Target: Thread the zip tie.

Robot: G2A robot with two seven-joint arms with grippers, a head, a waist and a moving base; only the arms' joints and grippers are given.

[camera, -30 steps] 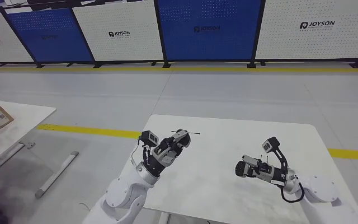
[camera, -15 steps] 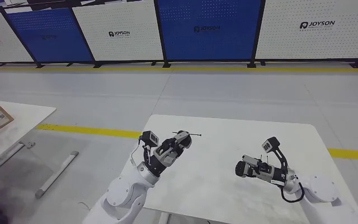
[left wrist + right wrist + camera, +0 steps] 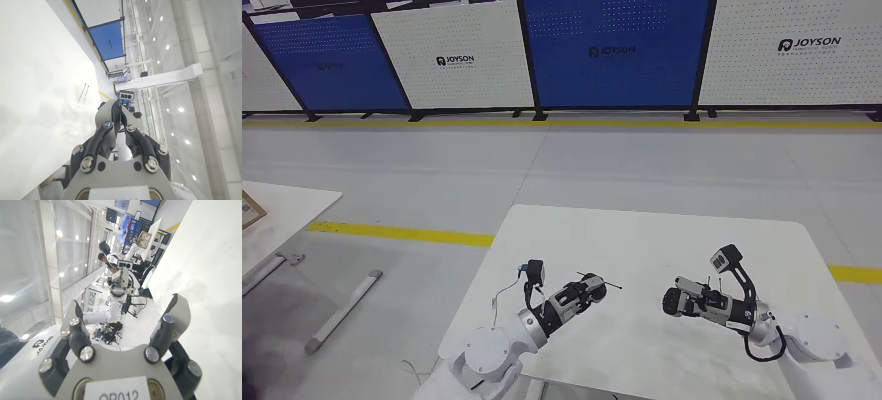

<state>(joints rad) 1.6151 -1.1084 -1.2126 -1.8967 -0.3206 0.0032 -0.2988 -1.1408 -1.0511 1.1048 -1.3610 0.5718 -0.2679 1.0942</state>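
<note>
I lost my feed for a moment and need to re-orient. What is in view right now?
Held zip tie: one, black, clamped in the left gripper, end sticking out.
Loose zip ties: two, black, side by side on the table.
Table: one, white, under both arms.
Side table: one, white, at the top view's left edge.
Wall panels: a row, blue and white, across the floor.
Left gripper: one, shut.
Right gripper: one, open, empty.
</note>
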